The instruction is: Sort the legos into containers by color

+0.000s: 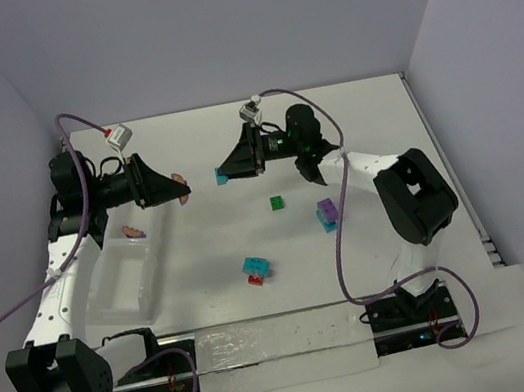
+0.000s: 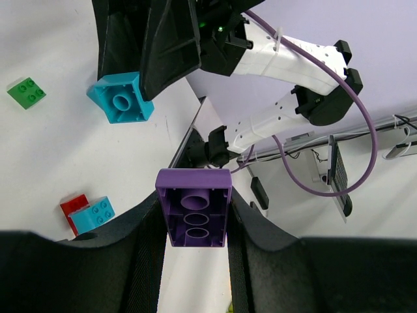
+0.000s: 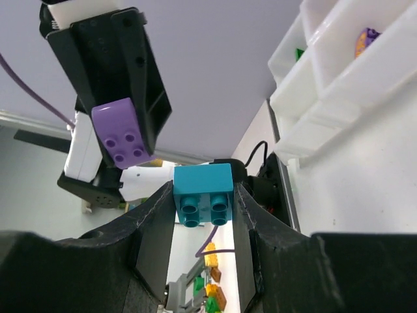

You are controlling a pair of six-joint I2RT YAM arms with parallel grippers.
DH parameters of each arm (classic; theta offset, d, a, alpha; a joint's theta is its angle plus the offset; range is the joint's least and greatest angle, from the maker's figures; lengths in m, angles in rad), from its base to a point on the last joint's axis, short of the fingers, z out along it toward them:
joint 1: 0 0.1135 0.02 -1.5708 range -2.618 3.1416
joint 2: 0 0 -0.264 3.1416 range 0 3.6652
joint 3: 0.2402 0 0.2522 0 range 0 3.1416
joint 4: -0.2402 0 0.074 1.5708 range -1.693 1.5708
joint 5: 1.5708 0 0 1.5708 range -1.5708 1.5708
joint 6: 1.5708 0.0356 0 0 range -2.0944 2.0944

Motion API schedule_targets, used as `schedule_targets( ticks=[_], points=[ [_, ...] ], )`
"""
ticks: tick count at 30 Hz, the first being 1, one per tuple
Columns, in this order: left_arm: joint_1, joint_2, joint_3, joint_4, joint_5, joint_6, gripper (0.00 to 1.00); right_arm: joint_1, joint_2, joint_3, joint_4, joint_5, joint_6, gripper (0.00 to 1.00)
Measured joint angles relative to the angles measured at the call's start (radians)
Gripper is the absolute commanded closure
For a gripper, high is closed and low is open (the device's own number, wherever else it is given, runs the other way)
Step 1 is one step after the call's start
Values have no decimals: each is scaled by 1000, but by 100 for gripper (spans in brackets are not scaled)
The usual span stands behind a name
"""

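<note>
My left gripper (image 1: pixel 176 189) is shut on a purple brick (image 2: pixel 194 207), held above the table with its hollow underside facing the wrist camera. My right gripper (image 1: pixel 229 171) is shut on a cyan brick (image 3: pixel 203 193), also raised. The two grippers face each other a small gap apart; the cyan brick (image 2: pixel 122 98) shows in the left wrist view and the purple brick (image 3: pixel 122 140) in the right wrist view. On the table lie a green brick (image 1: pixel 275 203), a purple-on-cyan pair (image 1: pixel 327 213) and a cyan-and-red pair (image 1: pixel 256 269). The clear tray (image 1: pixel 121 287) lies at the left.
The tray (image 3: pixel 339 85) holds a purple piece (image 3: pixel 366 39) and a green piece (image 3: pixel 299 53) in separate compartments. Purple cables loop from both arms. A clear strip runs along the near edge between the arm bases (image 1: pixel 268 347). Walls close the left, back and right.
</note>
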Motion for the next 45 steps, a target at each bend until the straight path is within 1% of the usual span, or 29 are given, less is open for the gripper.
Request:
schedule_targets(
  ticks=[3, 5, 8, 10, 13, 18, 20, 23, 26, 30, 35, 40, 45],
  points=[
    [0, 0, 0, 1, -16, -4, 100, -11, -13, -22, -48, 12, -29, 100],
    [0, 0, 0, 1, -40, -8, 100, -16, -34, -32, -126, 27, -79, 100],
    [1, 7, 0, -2, -104, -13, 100, -26, -86, -12, -406, 111, -255, 100],
    [3, 15, 0, -25, -163, -14, 100, -32, -112, 42, -643, 234, -391, 100],
    [6, 18, 1, -87, -287, -3, 100, -40, -144, 102, -882, 446, -536, 100],
    [15, 31, 51, -306, -543, 37, 100, -55, -175, 123, -1132, 725, -660, 100],
    [16, 32, 74, -382, -686, 49, 100, -56, -170, 128, -1195, 810, -689, 100],
    [19, 31, 88, -470, -900, 46, 100, -58, -153, 148, -1249, 900, -720, 100],
    [21, 26, 89, -536, -1086, 14, 100, -58, -135, 163, -1261, 982, -743, 100],
    [21, -15, 82, -581, -1276, -56, 100, -58, -133, 163, -1284, 1078, -758, 100],
    [21, -49, 80, -609, -1427, -117, 100, -58, -139, 127, -1281, 1154, -778, 100],
    [21, 13, 85, -638, -1522, -151, 100, -54, -144, 93, -1280, 1191, -801, 100],
    [21, 73, 95, -652, -1604, -142, 100, -45, -168, 68, -1255, 1230, -811, 100]
  ],
)
